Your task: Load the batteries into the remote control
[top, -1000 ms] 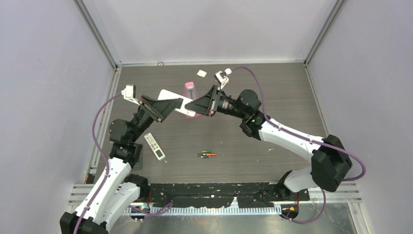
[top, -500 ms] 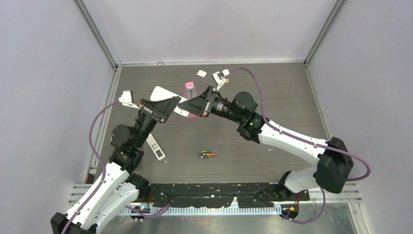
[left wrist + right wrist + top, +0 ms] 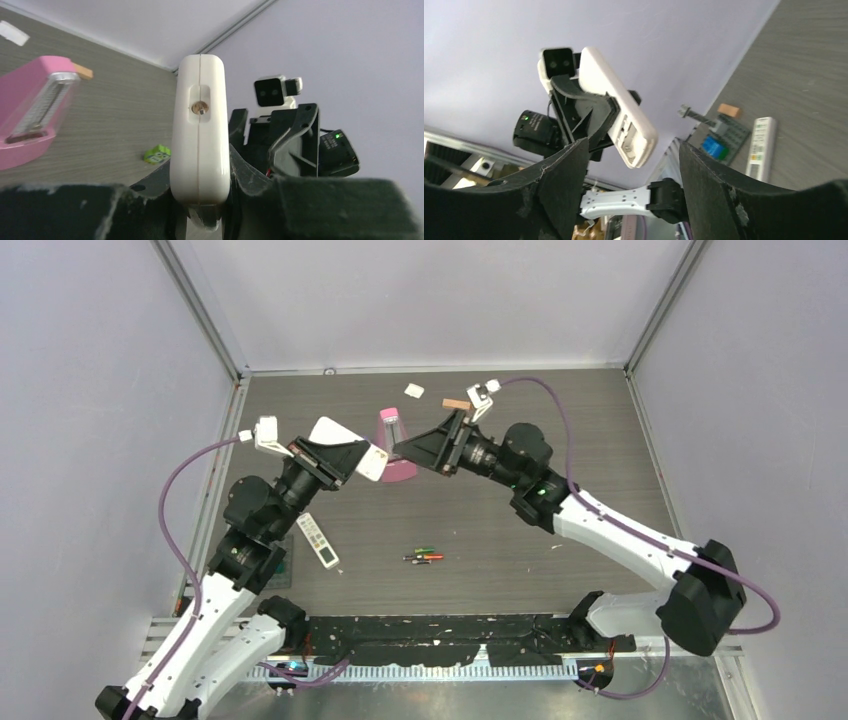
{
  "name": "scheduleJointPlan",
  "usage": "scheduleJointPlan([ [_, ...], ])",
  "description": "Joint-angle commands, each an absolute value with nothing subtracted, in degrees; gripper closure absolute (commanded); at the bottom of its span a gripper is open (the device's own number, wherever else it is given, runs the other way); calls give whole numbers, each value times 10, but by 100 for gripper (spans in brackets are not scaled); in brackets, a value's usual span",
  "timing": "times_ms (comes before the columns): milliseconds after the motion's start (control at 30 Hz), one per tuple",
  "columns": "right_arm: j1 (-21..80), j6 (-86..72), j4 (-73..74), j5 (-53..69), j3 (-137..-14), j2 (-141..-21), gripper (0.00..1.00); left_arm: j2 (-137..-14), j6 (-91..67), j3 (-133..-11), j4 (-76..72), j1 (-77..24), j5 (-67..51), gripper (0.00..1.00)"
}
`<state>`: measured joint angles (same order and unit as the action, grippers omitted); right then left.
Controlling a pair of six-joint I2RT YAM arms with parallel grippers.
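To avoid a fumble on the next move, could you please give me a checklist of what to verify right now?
1. White remote control clamped in the left jaws, off the table: ok.
2. Right jaws open, holding nothing: ok.
3. Batteries lying together on the table, nothing over them: ok.
4. Battery compartment uncovered: ok, it looks open in the right wrist view.
5. Polarity marks inside the compartment readable: cannot tell.
6. A battery picked up for loading: not ok, none is held.

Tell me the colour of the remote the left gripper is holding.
White. The held remote shows best in the right wrist view.
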<state>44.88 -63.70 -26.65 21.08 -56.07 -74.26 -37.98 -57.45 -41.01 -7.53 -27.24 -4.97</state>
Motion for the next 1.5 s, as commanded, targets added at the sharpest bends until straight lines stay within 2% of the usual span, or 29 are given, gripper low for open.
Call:
scheduleJointPlan([
  [0,380,-535,-190,237,-541,-680,28,-371,-491,-449,54,-267,-53,100],
  [233,387,-199,122,200,-576,-696,29,-386,-405,-474,149,-237,-162,100],
  [400,431,-91,205,158,-558,-741,29,-414,-328,-498,224,-217,-263,100],
  [533,498,-36,227,121,-566,-797,33,-420,-306,-498,243,-212,-306,100],
  [667,535,-19,228,77,-587,-862,51,-420,-312,-499,256,-209,-302,100],
  [733,554,-4,235,53,-607,-890,56,-418,-317,-498,257,-206,-301,100],
  [1000,581,58,239,8,-638,-962,58,-409,-326,-496,275,-188,-297,100],
  [1467,582,80,222,18,-650,-1016,61,-400,-344,-499,272,-130,-309,100],
])
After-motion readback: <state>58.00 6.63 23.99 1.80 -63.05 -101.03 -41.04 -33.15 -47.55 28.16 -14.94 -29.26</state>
